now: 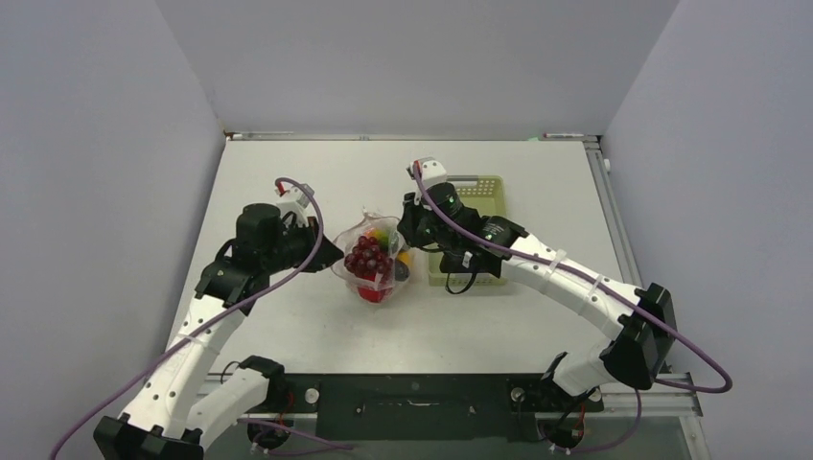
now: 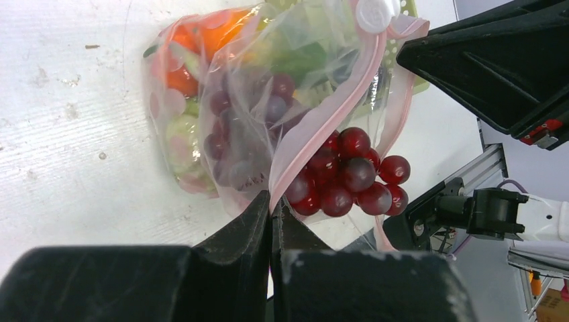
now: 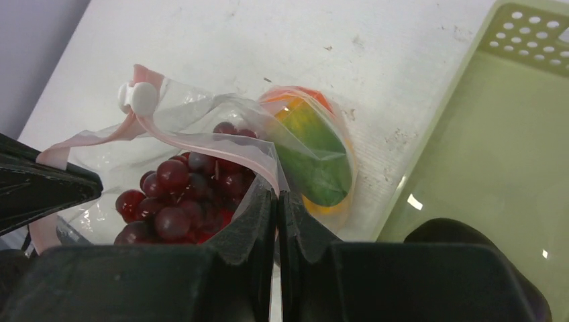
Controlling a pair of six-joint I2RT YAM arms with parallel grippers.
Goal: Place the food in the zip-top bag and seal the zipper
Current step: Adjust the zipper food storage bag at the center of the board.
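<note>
Now the left gripper (image 2: pixel 272 211) and right gripper (image 3: pixel 276 204) each pinch the zipper (image 2: pixel 312 137), zip-top bag (image 2: pixel 228 114) between them.

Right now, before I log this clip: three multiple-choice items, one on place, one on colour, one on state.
1. The green basket lies where from the zip-top bag? A on the right arm side; B on the left arm's side; C under it.
2. The zipper is: A blue; B pink-red; C black.
3. The left gripper is: A wide open; B shut on the bag's edge; C shut on nothing.
Answers: A, top view shows it by the right arm; B, both wrist views show it; B, it pinches the zipper.
</note>
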